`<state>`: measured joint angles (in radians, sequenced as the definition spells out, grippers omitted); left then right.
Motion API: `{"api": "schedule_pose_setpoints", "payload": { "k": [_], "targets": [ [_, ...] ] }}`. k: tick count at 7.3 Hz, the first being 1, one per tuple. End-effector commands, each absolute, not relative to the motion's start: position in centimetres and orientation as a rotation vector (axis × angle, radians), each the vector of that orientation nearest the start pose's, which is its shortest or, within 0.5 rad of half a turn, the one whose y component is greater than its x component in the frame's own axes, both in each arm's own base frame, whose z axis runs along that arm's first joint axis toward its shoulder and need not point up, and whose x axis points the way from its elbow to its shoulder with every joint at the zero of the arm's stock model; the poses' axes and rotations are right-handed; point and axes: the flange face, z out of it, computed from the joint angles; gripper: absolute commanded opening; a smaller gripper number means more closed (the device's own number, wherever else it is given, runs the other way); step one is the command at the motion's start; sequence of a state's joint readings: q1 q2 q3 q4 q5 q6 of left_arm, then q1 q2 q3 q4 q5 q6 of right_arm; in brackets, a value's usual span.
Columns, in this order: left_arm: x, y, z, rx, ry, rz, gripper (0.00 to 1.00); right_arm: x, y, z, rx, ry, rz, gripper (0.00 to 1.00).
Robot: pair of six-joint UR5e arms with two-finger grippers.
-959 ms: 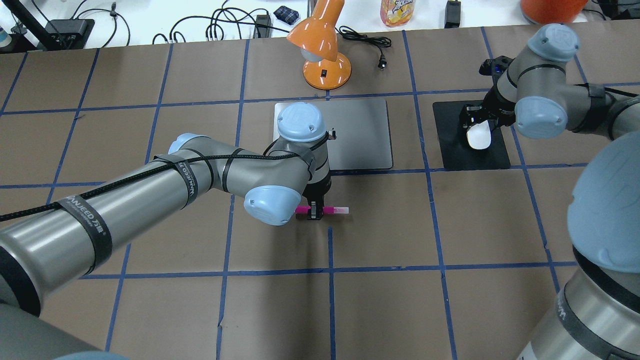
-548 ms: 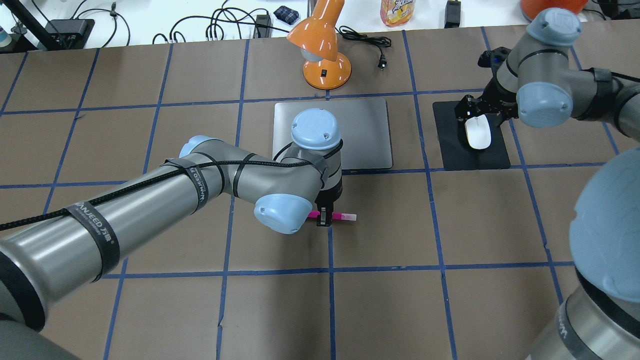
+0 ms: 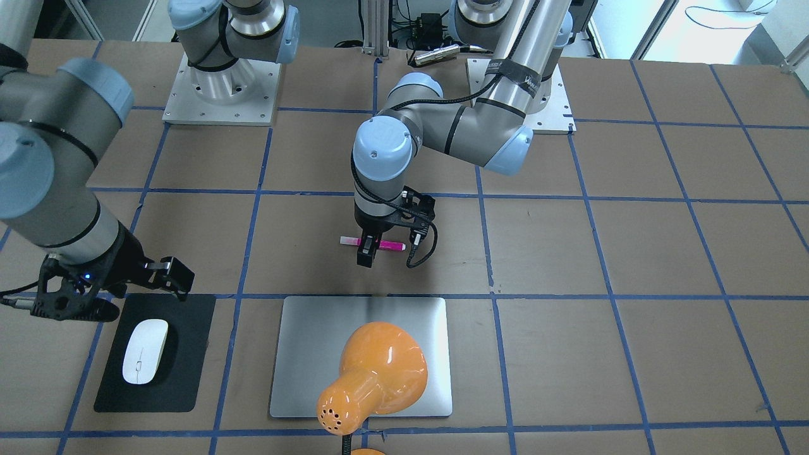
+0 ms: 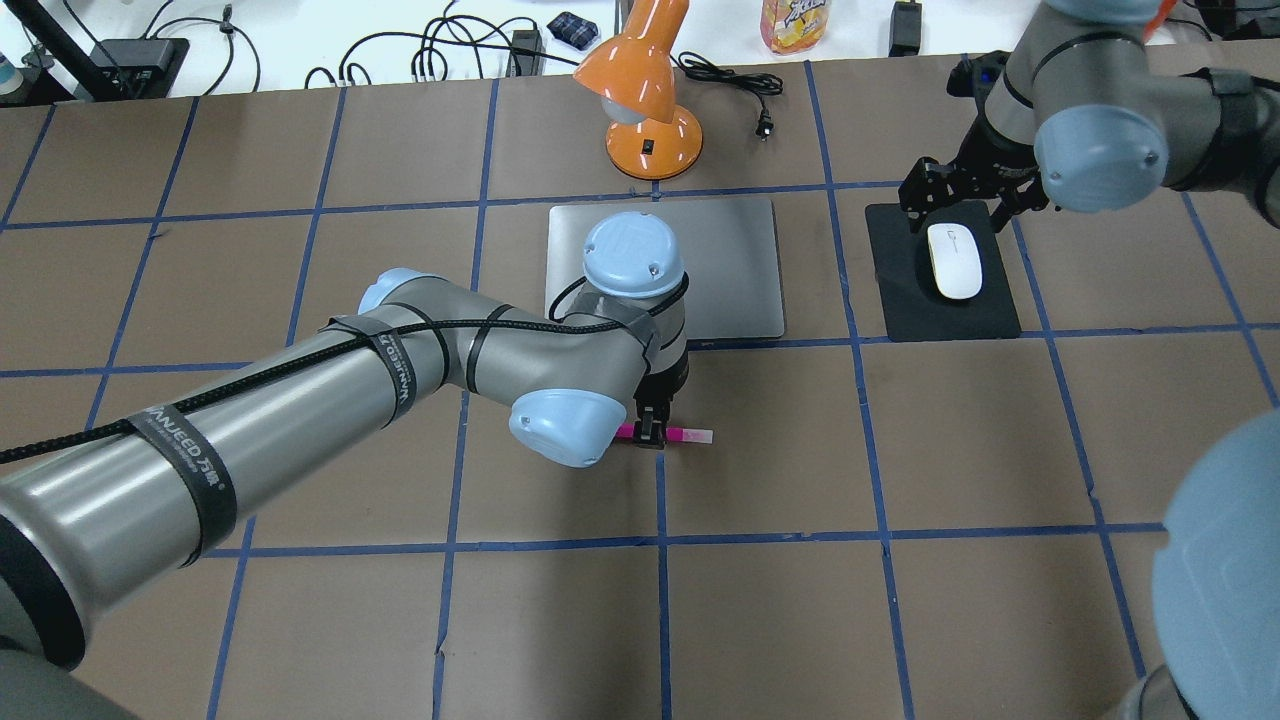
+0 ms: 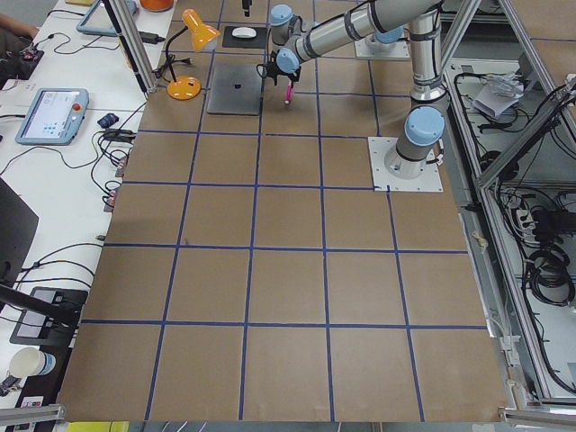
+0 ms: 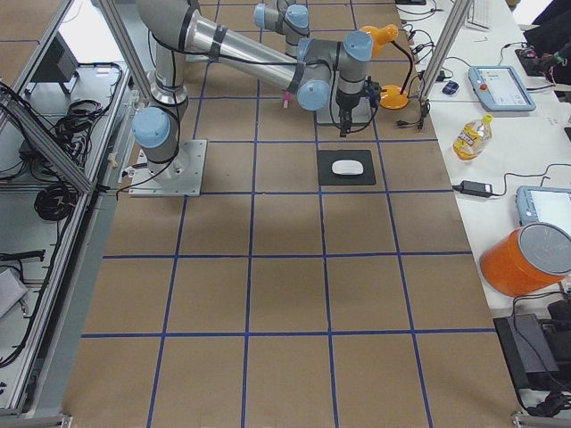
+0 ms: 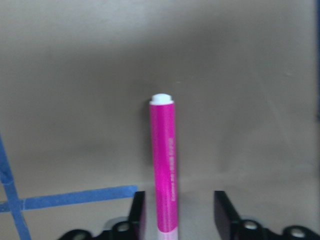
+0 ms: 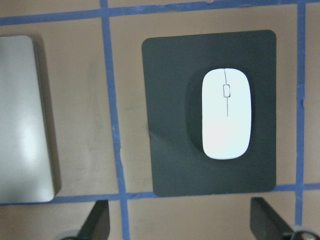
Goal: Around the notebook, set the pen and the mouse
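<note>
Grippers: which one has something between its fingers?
The left gripper: the pen lies between its open fingers. The right gripper hangs open near the mouse, holding nothing.

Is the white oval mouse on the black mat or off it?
On it: the white oval mouse lies flat, wholly within the black rectangular mat.

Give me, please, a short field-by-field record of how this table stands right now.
pen: short magenta-pink marker, seemingly lying on the brown table, near the notebook's robot-side edge, apart from it
mouse: small white oval mouse, on matte black mat, robot's right of notebook
notebook: flat silver-grey rectangle, mid-table
left gripper: open, fingers straddle marker
right gripper: open, raised above mat, clear of mouse
other: orange desk lamp beyond notebook
</note>
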<state>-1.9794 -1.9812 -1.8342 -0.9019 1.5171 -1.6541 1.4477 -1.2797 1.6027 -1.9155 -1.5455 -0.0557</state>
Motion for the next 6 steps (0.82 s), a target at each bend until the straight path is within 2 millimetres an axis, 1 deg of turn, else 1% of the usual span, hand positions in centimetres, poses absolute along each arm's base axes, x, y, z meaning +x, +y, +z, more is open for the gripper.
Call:
{"api": "schedule_pose_setpoints", "payload": {
  "k": [1, 2, 3, 4, 5, 6],
  "targets": [
    [-30.6, -49.7, 25.3, -1.468, 2.857, 0.009, 1.0, 10.2, -56.4, 41.2, 0.198, 3.118, -0.017, 1.0],
    [-27.7, -50.2, 28.2, -1.274, 2.954, -0.011, 1.0, 11.1, -55.0, 43.1, 0.177, 3.119, -0.045, 1.0],
    [-24.2, -50.4, 30.7, -1.099, 3.003, 0.012, 1.0, 11.8, -53.7, 45.0, 0.162, 3.12, -0.076, 1.0],
    [-20.5, -50.6, 34.1, -0.925, 3.042, 0.059, 1.0, 12.6, -52.1, 46.6, 0.148, 3.121, -0.052, 1.0],
    [-17.8, -49.9, 38.5, -0.796, 3.06, 0.132, 1.0, 14.2, -51.0, 47.9, 0.127, 3.122, -0.066, 1.0],
    [-14.9, -49.5, 43.7, -0.625, 3.091, 0.187, 1.0, 15.2, -50.5, 48.7, 0.108, 3.123, -0.08, 1.0]
  ]
}}
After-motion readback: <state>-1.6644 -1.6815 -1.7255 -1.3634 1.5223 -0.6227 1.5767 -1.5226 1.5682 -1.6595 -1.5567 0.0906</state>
